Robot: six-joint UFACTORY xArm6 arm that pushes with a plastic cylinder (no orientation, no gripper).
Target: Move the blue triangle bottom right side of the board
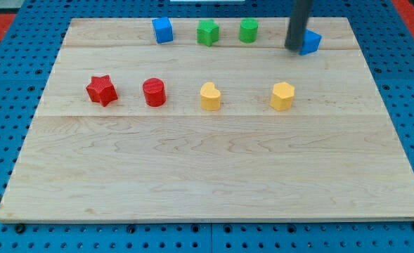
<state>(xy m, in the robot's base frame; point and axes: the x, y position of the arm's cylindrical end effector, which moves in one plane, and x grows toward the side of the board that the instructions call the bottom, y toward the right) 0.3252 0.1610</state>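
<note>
The blue triangle (311,42) lies near the view's top right of the wooden board (214,176), partly hidden by the rod. My tip (293,47) stands right against the triangle's left side, touching or nearly touching it. The dark rod rises from there out of the view's top.
A blue cube (162,30), a green star-like block (207,32) and a green cylinder-like block (248,30) line the top. A red star (101,90), a red cylinder (154,92), a yellow heart (209,96) and a yellow block (282,95) form a middle row.
</note>
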